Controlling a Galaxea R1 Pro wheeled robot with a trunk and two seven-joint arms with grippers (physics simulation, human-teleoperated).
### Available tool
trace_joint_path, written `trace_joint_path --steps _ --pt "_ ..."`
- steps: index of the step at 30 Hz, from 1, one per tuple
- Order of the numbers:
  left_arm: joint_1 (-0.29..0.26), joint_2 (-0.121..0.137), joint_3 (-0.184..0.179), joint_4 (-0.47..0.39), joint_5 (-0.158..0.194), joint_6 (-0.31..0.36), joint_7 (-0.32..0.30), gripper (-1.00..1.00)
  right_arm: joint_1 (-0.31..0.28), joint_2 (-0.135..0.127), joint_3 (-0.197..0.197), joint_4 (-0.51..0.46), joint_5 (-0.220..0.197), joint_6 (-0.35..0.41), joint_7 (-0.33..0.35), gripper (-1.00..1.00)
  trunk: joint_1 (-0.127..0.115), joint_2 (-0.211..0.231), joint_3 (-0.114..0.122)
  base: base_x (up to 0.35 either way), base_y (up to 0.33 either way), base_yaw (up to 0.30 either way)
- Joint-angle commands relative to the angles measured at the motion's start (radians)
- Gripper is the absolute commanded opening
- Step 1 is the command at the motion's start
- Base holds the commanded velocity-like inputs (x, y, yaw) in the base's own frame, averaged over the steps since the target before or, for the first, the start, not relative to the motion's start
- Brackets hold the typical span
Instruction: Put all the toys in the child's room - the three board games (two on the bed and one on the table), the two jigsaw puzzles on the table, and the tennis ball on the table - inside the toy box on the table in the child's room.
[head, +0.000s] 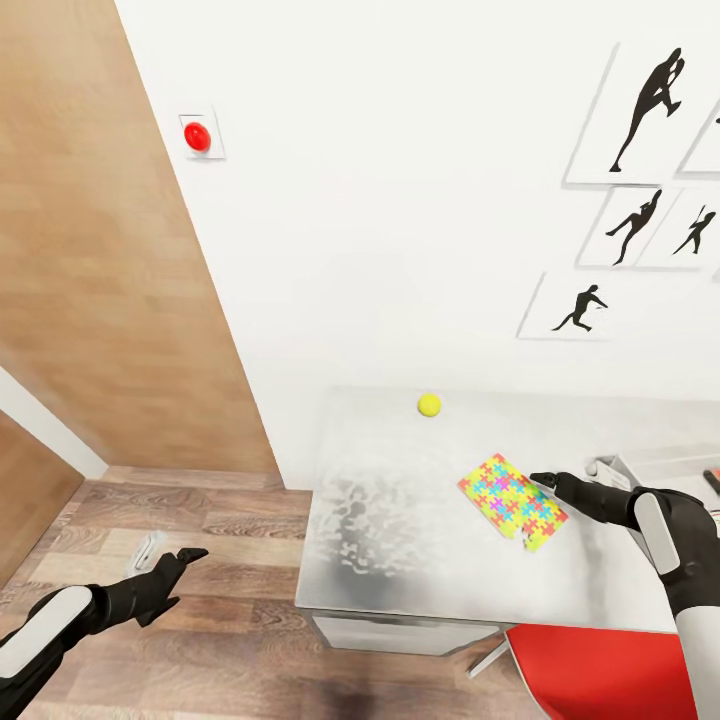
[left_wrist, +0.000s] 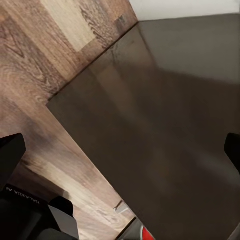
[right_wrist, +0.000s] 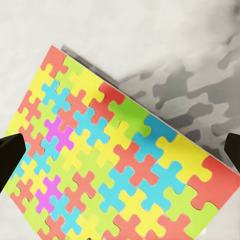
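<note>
Just jigsaw puzzle (right_wrist: 115, 165) between fingers (right_wrist: 10, 155)

on the table (head: 400, 560) in front of me, the ball (head: 429, 404) sits toward the back, near the wall (head: 400, 200). the puzzle (head: 512, 500) lies flat nearer me and to the right of the ball, well apart from it. my right gripper (head: 545, 483) hangs just over the puzzle's right edge. my left gripper (head: 172, 556) is off the table's left side, above the floor (head: 200, 520).
</note>
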Motion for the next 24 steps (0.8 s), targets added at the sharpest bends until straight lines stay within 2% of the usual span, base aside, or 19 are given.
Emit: trace_joint_path --steps 1,11,24 --pt "-0.001 0.001 -0.003 -0.002 0.011 0.0 0.009 1.0 -0.001 0.0 -0.002 0.0 0.006 0.005 0.008 1.0 0.001 -0.002 -0.002 0.0 0.0 0.0" --pt "-0.001 0.001 -0.003 -0.001 0.011 0.0 0.008 1.0 -0.001 0.0 -0.003 0.006 0.007 0.004 0.008 1.0 0.001 -0.002 -0.002 0.0 0.0 0.0" --pt "-0.001 0.0 -0.003 -0.001 0.011 0.0 0.009 1.0 -0.002 0.0 -0.003 0.066 0.006 -0.017 0.009 1.0 0.001 -0.002 -0.002 0.0 0.0 0.0"
